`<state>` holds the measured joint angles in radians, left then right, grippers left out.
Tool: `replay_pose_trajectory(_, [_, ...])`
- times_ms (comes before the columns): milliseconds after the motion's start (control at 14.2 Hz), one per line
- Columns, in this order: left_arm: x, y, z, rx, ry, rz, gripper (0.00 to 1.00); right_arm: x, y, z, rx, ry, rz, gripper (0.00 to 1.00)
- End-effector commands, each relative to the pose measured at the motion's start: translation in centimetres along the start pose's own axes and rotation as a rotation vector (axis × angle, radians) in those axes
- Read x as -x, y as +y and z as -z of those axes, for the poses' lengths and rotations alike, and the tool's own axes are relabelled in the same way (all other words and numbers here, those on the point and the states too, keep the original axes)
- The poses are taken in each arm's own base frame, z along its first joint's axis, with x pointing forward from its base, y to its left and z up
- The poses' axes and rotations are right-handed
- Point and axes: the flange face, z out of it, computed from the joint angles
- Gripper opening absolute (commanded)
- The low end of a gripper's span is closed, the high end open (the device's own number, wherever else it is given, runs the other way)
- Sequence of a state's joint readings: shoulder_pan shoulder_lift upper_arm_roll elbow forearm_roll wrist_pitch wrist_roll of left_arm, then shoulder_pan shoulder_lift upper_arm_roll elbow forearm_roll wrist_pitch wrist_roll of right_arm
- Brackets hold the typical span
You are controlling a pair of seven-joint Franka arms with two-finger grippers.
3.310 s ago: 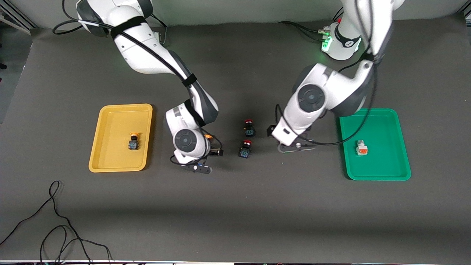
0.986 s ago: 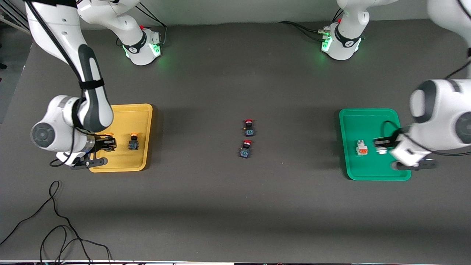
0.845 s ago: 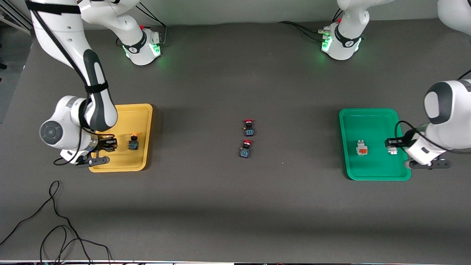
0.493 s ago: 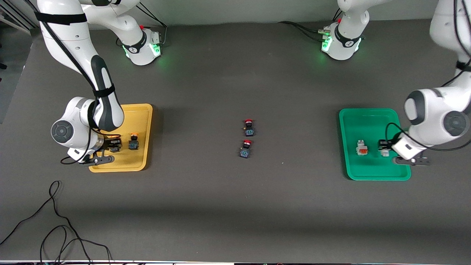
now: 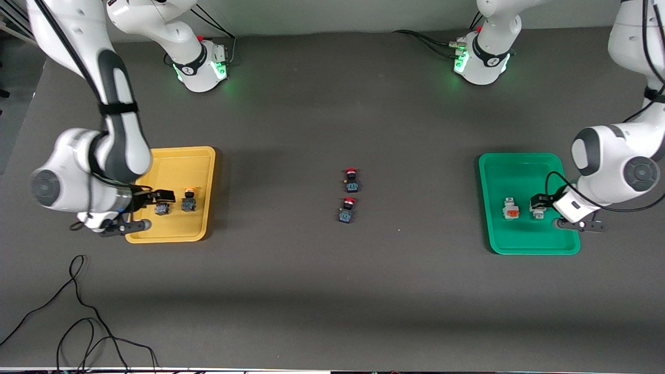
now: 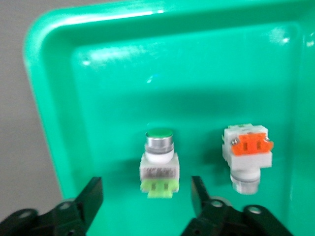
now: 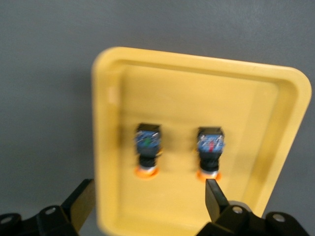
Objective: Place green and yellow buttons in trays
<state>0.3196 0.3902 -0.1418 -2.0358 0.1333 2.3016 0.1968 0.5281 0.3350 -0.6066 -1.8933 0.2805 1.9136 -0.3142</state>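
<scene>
The mustard yellow tray [image 5: 171,156] holds two black-bodied buttons with yellow-orange caps [image 5: 162,209] [image 5: 188,200], side by side. My right gripper [image 5: 158,200] is moving away, open and empty, well above them; its wrist view shows both buttons [image 7: 147,145] [image 7: 210,147] lying free in the tray [image 7: 275,123] ahead of the spread fingers [image 7: 78,201]. The green tray [image 5: 519,163] holds a white button with a green cap [image 5: 536,210] and one with an orange face [image 5: 510,209]. My left gripper [image 5: 540,202] is open above the green button [image 6: 159,160], beside the orange one [image 6: 247,152].
Two black-bodied buttons with red caps [image 5: 351,179] [image 5: 346,209] stand on the dark mat midway between the trays. Loose black cables [image 5: 78,311] lie at the table's near corner at the right arm's end.
Both grippers carried a button from the table's middle to their trays. In the last half second each opened and let go, and the right hand drew back from the yellow tray.
</scene>
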Motion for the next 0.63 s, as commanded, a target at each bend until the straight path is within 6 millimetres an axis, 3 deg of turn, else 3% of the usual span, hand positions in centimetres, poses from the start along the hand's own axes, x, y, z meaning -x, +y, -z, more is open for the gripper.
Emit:
replay_pose_trajectory(0, [-0.7,-1.1,8.3,-0.012,-0.061,-0.003,1.0,0.4,-2.1,7.7,-0.041,-0.024,-0.058,0.99])
replay_pose_trajectory(141, [-0.3,-0.6,14.5,-0.011,-0.083,0.004,1.0,1.4,-3.4,14.4,0.024,-0.03,-0.064,0.99])
replay_pose_trajectory(282, [1.3,0.1,20.4,0.028,-0.078,0.026,1.0,3.0,-4.1,19.9,0.062,-0.014,-0.056,1.0])
replay_pose_trajectory(423, [3.4,1.2,25.1,0.042,-0.044,0.035,1.0,4.7,-2.7,23.7,0.063,0.005,-0.089,1.0])
replay_pose_trajectory(563, [5.2,3.0,28.5,0.057,-0.018,0.037,1.0,6.4,-0.7,26.2,0.063,0.019,-0.133,1.0])
